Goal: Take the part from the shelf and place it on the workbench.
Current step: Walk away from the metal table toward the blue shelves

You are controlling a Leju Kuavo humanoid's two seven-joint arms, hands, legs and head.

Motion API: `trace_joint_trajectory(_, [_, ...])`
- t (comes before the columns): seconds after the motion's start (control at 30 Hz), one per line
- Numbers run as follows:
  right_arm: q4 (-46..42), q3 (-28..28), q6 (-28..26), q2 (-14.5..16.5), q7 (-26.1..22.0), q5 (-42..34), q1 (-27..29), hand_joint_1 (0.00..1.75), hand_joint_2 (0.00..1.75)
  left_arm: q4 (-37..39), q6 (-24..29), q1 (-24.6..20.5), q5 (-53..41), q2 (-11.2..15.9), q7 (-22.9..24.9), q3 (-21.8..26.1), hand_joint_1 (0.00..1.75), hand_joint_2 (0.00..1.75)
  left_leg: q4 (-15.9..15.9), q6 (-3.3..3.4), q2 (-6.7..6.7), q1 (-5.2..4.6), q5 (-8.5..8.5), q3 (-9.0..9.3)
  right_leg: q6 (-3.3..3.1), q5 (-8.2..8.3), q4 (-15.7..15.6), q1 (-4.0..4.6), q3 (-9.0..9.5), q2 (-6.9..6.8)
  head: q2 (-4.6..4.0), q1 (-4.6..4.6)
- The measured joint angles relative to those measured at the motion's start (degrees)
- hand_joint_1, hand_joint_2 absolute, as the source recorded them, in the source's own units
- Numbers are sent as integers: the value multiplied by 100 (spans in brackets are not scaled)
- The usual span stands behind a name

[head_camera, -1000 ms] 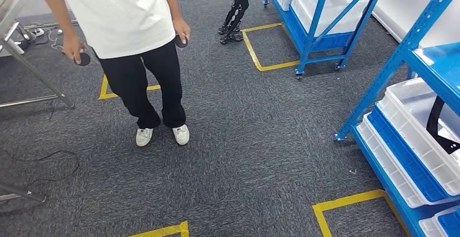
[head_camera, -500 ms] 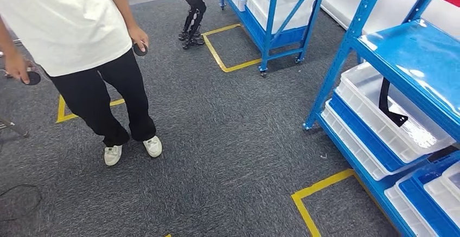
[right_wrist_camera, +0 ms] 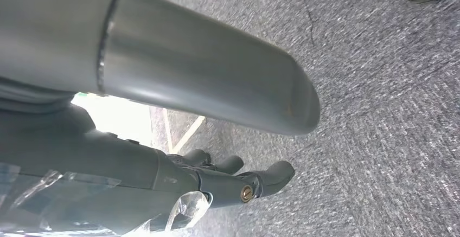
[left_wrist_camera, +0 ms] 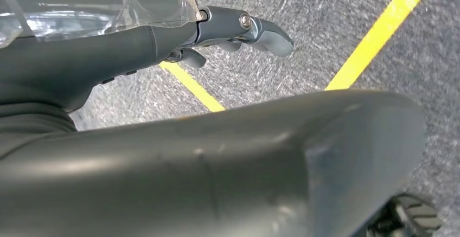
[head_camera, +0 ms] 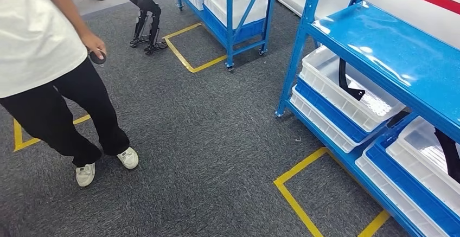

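- A person (head_camera: 49, 69) stands close on the left, a small dark object (head_camera: 97, 57) in hand; a wide swing risks a bump.
- The yellow tape (head_camera: 304, 193) marks the floor by the shelf (head_camera: 379, 47); stopping off it could leave the reach short.
- The part (head_camera: 347, 82), black, stands in a white bin (head_camera: 325, 74) under the top board, which a rising arm may knock.
- Left hand (left_wrist_camera: 238, 31) and right hand (right_wrist_camera: 238, 180) hang over carpet, fingers loose, holding nothing.

Dark grey robot hand (left_wrist_camera: 238, 28); clear plastic-wrapped wrist; brass screw.
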Motion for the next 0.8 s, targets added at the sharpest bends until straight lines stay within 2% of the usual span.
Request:
trace_joint_trajectory(0.03, [0, 2, 3, 1, 5, 1, 2, 0, 0, 0, -2, -2, 4, 0, -1, 0, 0, 0, 5, -13, 58, -3, -8, 5, -28, 4, -16, -4, -4, 55, 0, 1])
trace_joint_trajectory(0.07, [0, 4, 5, 3, 12, 1, 6, 0, 0, 0, -4, -8, 7, 0, -2, 0, 0, 0, 31, -37, 44, 2, -41, 3, -52, 16, -25, -20, -2, 112, 0, 1])
trace_joint_trajectory(0.1, [0, 7, 6, 5, 19, 0, 6, 0, 0, 0, -6, -14, 7, 0, -5, 0, 0, 0, 142, -71, -48, 15, -130, -31, -79, 30, -38, -39, 4, 167, 0, 1])
trace_joint_trajectory(0.13, [0, 11, 5, 7, 24, -1, -2, 0, 0, 0, -8, -16, 7, 0, -7, 0, 0, 0, 378, -112, -182, 36, -280, -122, -107, 48, -50, -60, 9, 218, 0, -1])
trace_joint_trajectory(0.17, [0, 17, 6, 9, 28, -1, -17, 0, 0, 0, -12, -10, 7, 0, -8, 0, 0, 0, 745, -154, -337, 64, -484, -276, -129, 63, -55, -74, 8, 273, 0, -2])
trace_joint_trajectory(0.2, [0, 25, 5, 9, 31, -3, -29, 0, 0, 0, -18, 3, 7, 0, -4, 0, 0, 0, 1196, -188, -442, 89, -697, -467, -146, 74, -55, -80, 0, 334, 0, -2])
trace_joint_trajectory(0.23, [0, 33, 5, 9, 31, -4, -36, 0, 0, 0, -25, 20, 8, 0, 3, 0, 0, 0, 1617, -211, -484, 113, -859, -649, -156, 84, -54, -80, -7, 403, 0, -3])
trace_joint_trajectory(0.27, [0, 40, 5, 9, 30, -5, -38, 0, 0, 0, -31, 36, 9, 0, 9, -1, 0, 0, 1884, -225, -502, 129, -924, -768, -161, 92, -53, -80, -12, 479, 0, -2])
trace_joint_trajectory(0.3, [0, 45, 5, 9, 29, -6, -32, 0, 0, 0, -38, 46, 10, 0, 14, -1, 0, 0, 1914, -228, -515, 140, -870, -779, -159, 101, -53, -81, -12, 561, 0, -3])
trace_joint_trajectory(0.33, [0, 48, 5, 9, 28, -6, -27, 0, 0, 0, -46, 50, 11, 0, 16, -1, 0, 0, 1696, -222, -539, 148, -711, -676, -152, 109, -52, -82, -8, 642, 0, -3])
trace_joint_trajectory(0.37, [0, 49, 5, 9, 26, -6, -25, 0, 0, 0, -54, 47, 11, 0, 17, -1, 0, 0, 1286, -207, -607, 152, -488, -483, -142, 117, -52, -85, -3, 721, 0, -3])
trace_joint_trajectory(0.4, [0, 50, 5, 10, 24, -7, -26, 0, 0, 0, -60, 40, 11, 1, 21, -1, 0, 0, 814, -187, -748, 152, -275, -265, -126, 126, -49, -83, -5, 793, 0, -4])
trace_joint_trajectory(0.43, [0, 51, 5, 11, 20, -8, -34, 0, 0, 0, -63, 33, 13, 2, 25, 0, 0, 0, 412, -171, -879, 160, -131, -87, -111, 133, -38, -78, -20, 863, 0, -3])
trace_joint_trajectory(0.47, [0, 52, 5, 13, 15, -10, -38, 0, 0, 0, -65, 26, 15, 3, 29, 0, 0, 0, 159, -158, -983, 160, -54, 19, -89, 146, -27, -77, -46, 927, 0, -2])
trace_joint_trajectory(0.5, [0, 54, 5, 12, 9, -14, -31, 0, 0, 0, -66, 20, 17, 4, 32, 0, 0, 0, 45, -150, -1028, 158, -38, 60, -63, 161, -19, -76, -75, 993, 0, -1])
trace_joint_trajectory(0.53, [0, 55, 5, 8, 1, -17, -18, 0, 0, 0, -66, 13, 19, 3, 32, -1, 0, 0, 15, -138, -982, 160, -37, 62, -34, 179, -16, -78, -105, 1061, 0, 2])
trace_joint_trajectory(0.57, [1, 57, 1, -5, -6, -23, 0, 0, 0, 0, -67, 3, 20, -2, 32, -1, 0, 0, 11, -113, -922, 165, -21, 63, -5, 179, -5, -84, -128, 1071, 0, 2])
trace_joint_trajectory(0.6, [2, 62, -4, -14, -14, -33, 14, 0, 0, 0, -67, -7, 22, -7, 32, -1, 0, 0, -5, -81, -862, 175, -2, 67, 21, 126, 58, -78, -165, 991, 0, 9])
trace_joint_trajectory(0.63, [2, 70, -9, -21, -23, -43, 15, 0, 0, 0, -67, -15, 23, -11, 32, -1, 0, 0, -20, -48, -792, 183, 21, 69, 49, -7, 242, -73, -248, 853, 0, 14])
trace_joint_trajectory(0.7, [2, 84, -14, -22, -37, -59, 0, 0, 0, 0, -68, -13, 26, -15, 31, 0, 0, 0, -28, -10, -639, 179, 41, 57, 102, -446, 992, -83, -572, 542, 0, 22])
trace_joint_trajectory(0.73, [1, 89, -15, -22, -44, -60, -6, 0, 0, 0, -71, -7, 27, -15, 31, 0, 0, 0, -26, -4, -554, 173, 44, 47, 130, -648, 1437, -102, -765, 477, 0, 20])
trace_joint_trajectory(0.77, [1, 91, -15, -22, -48, -61, -8, 0, 0, 0, -73, -4, 29, -15, 31, 0, 0, 0, -24, -4, -472, 171, 43, 39, 155, -758, 1756, -124, -898, 449, 0, 20])
trace_joint_trajectory(0.8, [1, 92, -16, -23, -52, -61, -6, 0, 0, 0, -77, -5, 30, -16, 31, 0, 0, 0, -23, -6, -397, 174, 43, 36, 176, -754, 1859, -142, -925, 432, 0, 19])
